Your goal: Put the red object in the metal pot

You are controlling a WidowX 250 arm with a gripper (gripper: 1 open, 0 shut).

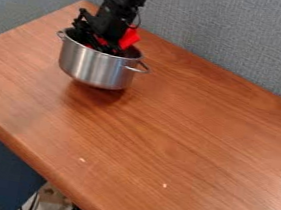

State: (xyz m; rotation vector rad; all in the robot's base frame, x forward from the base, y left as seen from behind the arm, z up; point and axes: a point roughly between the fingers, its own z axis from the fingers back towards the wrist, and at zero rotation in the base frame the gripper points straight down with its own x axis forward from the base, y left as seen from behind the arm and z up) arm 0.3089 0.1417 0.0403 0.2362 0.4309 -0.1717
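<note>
The metal pot (99, 65) stands on the wooden table at the back left, its thin handle (142, 68) pointing right. My black gripper (103, 36) reaches down from above into the pot's mouth. The red object (128, 37) shows between and beside the fingers, at the pot's far rim and partly inside it. The jaws look closed on it. The fingertips and the lower part of the red object are hidden by the pot's wall.
The brown wooden table (166, 132) stretches to the right and front of the pot. A grey-blue wall (237, 32) rises directly behind the pot and the arm. The table's front edge runs diagonally at the lower left.
</note>
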